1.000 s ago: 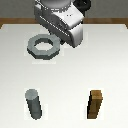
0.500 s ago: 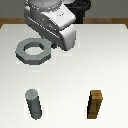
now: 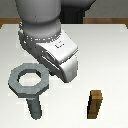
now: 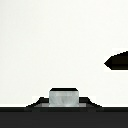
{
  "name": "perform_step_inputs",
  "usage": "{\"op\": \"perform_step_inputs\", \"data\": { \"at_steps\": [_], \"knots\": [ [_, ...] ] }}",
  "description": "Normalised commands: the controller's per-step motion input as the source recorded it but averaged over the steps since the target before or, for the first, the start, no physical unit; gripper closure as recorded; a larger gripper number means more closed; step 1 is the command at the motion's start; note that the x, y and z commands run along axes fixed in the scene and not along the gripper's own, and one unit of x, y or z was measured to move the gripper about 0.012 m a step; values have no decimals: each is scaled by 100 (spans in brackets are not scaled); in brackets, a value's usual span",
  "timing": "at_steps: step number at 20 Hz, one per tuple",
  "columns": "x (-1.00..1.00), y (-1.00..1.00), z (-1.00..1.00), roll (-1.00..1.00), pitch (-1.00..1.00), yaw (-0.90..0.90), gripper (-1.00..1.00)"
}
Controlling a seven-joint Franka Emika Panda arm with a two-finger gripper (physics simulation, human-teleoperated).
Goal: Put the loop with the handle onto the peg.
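- One grey loop with the handle (image 3: 28,81) is hanging out to the side of the gripper (image 3: 67,75), toward the exterior view's left, apparently carried; its handle stub is showing in the wrist view, and the jaws are closing on it.
- It is looking flat and matte, octagonal outside with an octagonal hole.
- Farther below the gripper, the peg (image 3: 35,109) is standing upright, just under the ring's rim.
- Risk, as a judgement: the hole is sitting off the peg's axis, so lowering now could be landing the rim on the peg's top.
- Farthest, a brown block (image 3: 96,104) is standing apart.
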Motion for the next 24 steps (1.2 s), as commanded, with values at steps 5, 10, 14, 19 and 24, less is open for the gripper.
{"op": "perform_step_inputs", "data": {
  "at_steps": [5, 10, 14, 19, 24],
  "knots": [
    [0, 0, -20, 0, 0, 0, 100],
    [0, 0, -80, 0, 0, 0, 100],
    [-50, 0, 0, 0, 0, 0, 100],
    [-60, 0, -30, 0, 0, 0, 100],
    [0, 0, -80, 0, 0, 0, 100]
  ]
}}
